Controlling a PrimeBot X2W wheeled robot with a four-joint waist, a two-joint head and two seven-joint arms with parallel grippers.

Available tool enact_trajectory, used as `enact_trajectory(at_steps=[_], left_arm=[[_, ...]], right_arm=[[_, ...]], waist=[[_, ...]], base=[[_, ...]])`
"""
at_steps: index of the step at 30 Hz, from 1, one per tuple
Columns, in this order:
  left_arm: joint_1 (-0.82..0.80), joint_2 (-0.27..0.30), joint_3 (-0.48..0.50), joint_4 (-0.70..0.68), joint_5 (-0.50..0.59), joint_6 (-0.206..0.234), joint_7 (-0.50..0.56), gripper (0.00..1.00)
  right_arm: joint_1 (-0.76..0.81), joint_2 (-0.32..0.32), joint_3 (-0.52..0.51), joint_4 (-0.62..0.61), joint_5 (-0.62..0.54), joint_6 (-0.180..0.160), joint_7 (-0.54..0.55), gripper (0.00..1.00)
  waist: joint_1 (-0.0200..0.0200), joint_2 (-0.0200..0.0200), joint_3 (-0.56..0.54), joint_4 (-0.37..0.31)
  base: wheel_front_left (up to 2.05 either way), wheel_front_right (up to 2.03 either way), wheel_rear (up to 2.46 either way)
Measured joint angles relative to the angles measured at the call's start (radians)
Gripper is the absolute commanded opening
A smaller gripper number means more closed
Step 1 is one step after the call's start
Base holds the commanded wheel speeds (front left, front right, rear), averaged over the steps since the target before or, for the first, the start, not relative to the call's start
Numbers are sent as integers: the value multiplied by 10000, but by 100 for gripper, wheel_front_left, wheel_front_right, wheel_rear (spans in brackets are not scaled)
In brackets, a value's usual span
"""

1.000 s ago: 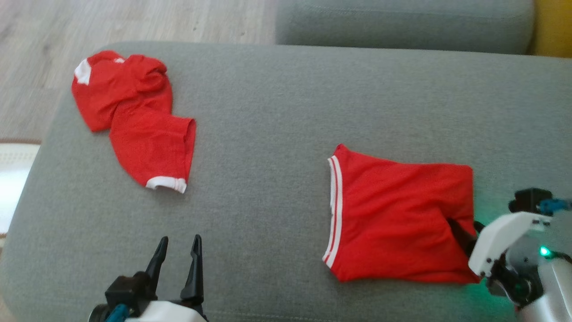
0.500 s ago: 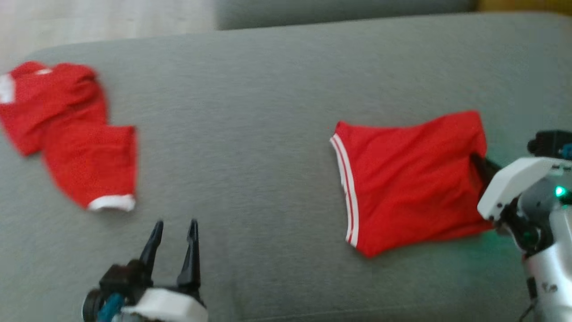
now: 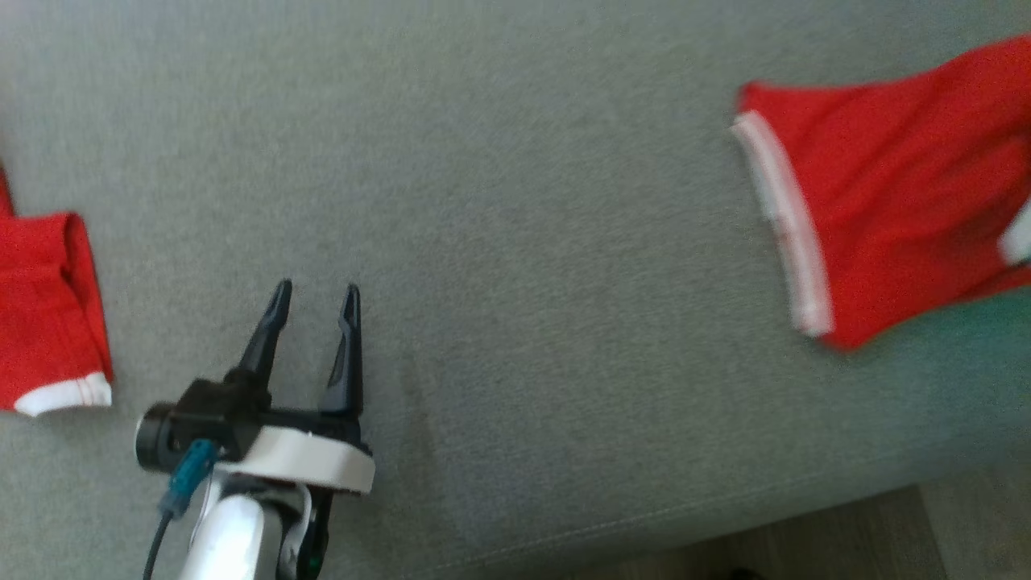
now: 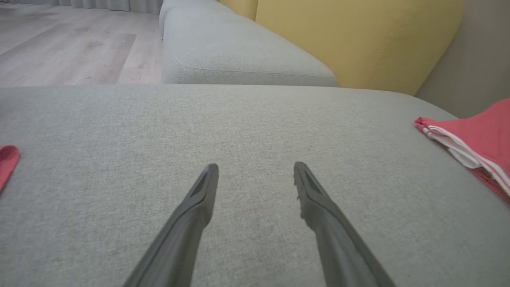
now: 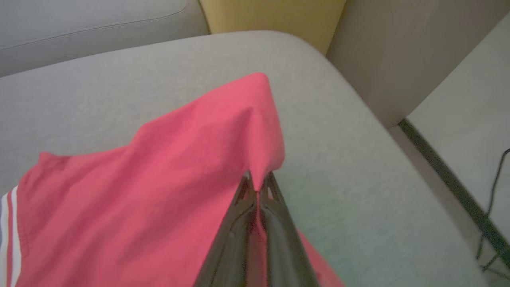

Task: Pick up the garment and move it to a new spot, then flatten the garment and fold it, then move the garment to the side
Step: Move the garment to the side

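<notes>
Red cloth is pinched in the right hand (image 5: 258,185): its two dark fingers (image 5: 239,231) are closed on a peaked fold of the garment (image 5: 167,175), at the plain edge opposite the white-striped band (image 3: 785,234). The fold rises to the fingertips and the rest drapes down over the right end of the grey cushion (image 5: 338,159). The striped end still rests on the cushion.

To do this pick-up well, I judge the lift should go straight up until the band clears the cushion. It should then travel slowly toward the cushion's middle, since so thin a pinch may slip.

The left hand (image 3: 316,288) hovers open and empty over the cushion's near-left part.

The right wrist view gives the grip itself and a cable (image 5: 494,175) beyond the cushion's right end. The head view gives a second red garment (image 3: 48,314) at the cushion's left end. The left wrist view adds a yellow backrest (image 4: 358,40) behind the cushion.
</notes>
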Motion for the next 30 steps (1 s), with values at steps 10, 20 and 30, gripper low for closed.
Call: enact_trajectory(at_steps=[10,20,30], left_arm=[[-223,-13,-280,-464,82,117,-2,100],[99,-12,-247,-660,77,274,-2,100],[192,-12,-261,-433,-341,366,-2,100]], right_arm=[[-2392,-1524,-3058,1822,-2938,0,-953,0],[-2859,-1254,-5630,2364,-6406,0,-1271,100],[-2607,-476,-5329,2104,-7346,0,-3973,100]], waist=[[-1,0,1288,1049],[-2,0,1508,1633],[-3,0,120,1340]], base=[[0,0,0],[0,0,0],[0,0,0]])
